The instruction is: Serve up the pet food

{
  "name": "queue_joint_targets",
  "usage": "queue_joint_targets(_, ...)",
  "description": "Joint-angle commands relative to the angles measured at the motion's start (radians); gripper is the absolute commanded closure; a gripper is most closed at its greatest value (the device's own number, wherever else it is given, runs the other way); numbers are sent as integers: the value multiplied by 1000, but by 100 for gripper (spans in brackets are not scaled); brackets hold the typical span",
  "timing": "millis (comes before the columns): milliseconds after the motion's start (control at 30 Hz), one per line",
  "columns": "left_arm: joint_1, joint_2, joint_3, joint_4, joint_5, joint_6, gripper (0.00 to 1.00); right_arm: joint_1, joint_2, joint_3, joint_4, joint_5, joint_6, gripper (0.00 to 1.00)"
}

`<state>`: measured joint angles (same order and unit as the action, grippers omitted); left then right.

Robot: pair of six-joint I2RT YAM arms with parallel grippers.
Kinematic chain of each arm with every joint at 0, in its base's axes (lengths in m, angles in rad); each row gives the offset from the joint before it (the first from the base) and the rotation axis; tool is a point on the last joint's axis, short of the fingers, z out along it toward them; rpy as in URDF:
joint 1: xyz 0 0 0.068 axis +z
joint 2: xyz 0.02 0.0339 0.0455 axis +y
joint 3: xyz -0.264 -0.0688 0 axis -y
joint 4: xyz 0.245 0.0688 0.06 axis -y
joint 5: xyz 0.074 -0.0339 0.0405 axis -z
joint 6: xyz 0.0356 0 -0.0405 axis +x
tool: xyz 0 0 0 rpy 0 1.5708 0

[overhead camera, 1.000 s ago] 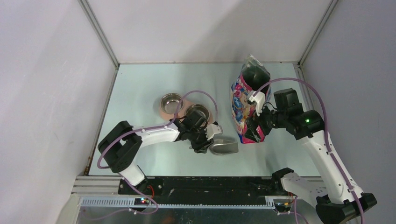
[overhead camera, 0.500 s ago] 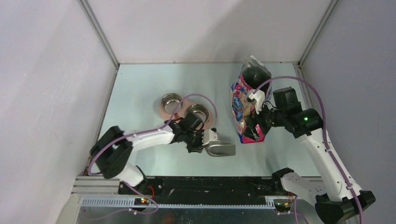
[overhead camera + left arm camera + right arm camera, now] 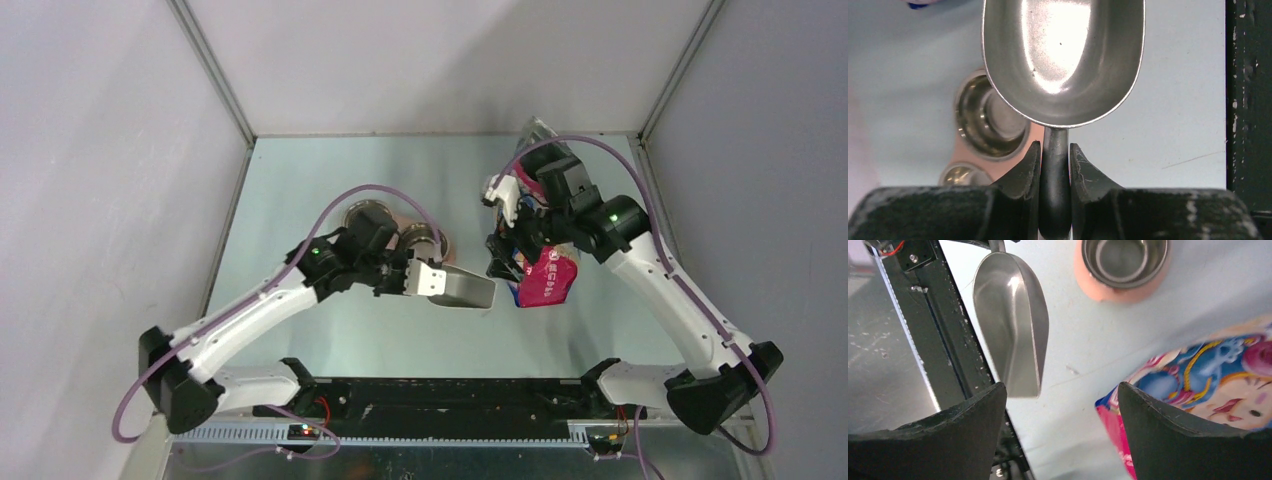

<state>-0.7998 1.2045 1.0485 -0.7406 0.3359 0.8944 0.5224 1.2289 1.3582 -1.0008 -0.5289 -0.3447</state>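
Note:
My left gripper (image 3: 1054,150) is shut on the dark handle of the grey metal scoop (image 3: 1063,55). The scoop (image 3: 465,290) hangs above the table with its empty mouth toward the bag. The printed blue-pink bag (image 3: 548,280) stands at the right, largely hidden by my right arm. My right gripper (image 3: 1063,400) stands wide open just left of the bag (image 3: 1208,370), with only bare table between its fingers. In the right wrist view the scoop (image 3: 1010,325) lies beyond the left finger. No pet food is in view.
Two empty steel bowls (image 3: 367,215) (image 3: 422,240) sit in a pink holder (image 3: 1035,137) behind the scoop; one bowl (image 3: 1124,257) shows in the right wrist view. The black rail (image 3: 440,395) runs along the table's near edge. Walls close in on three sides.
My left gripper has shut on the scoop's handle and lifted the scoop off the table, turning it toward the bag. The right gripper swung back and left across the bag.

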Motion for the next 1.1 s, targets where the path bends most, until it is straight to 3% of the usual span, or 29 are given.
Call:
queue_joint_targets(0,1,-119,85,-65,-29,67,100,74,21,108,55,21,-152,15)
queue_joint_targets(200,4,-164,183,-129,-35,-7,100,191,5,112,183,160,-165,18)
queue_joint_targets(367,8,-184,179,-118,-7,-65,100,235,7,107,260,161,-176,22)
queue_joint_targets(533,38,-201,199,-77,39,-147,100,319,24,96,264,211,-236,37)
queue_joint_targets(667,44,-218,209,-60,40,-173,100,348,48,91,285,232,-248,43)
queue_joint_targets(733,51,-226,206,-54,49,-185,100,352,57,93,292,233,-243,49)
queue_joint_targets(867,60,-236,187,-33,58,-196,100,366,77,96,298,232,-244,74)
queue_joint_targets(900,63,-236,186,-24,59,-198,100,369,84,97,300,238,-247,86)
queue_joint_targets(967,68,-236,188,-9,56,-212,100,375,95,97,317,265,-246,99)
queue_joint_targets(1000,70,-233,190,0,35,-242,100,373,97,97,336,293,-238,100)
queue_joint_targets(1033,73,-232,190,33,16,-266,93,364,98,97,349,305,-215,100)
queue_joint_targets(1067,87,-232,189,55,-24,-346,74,352,98,98,377,325,-199,100)
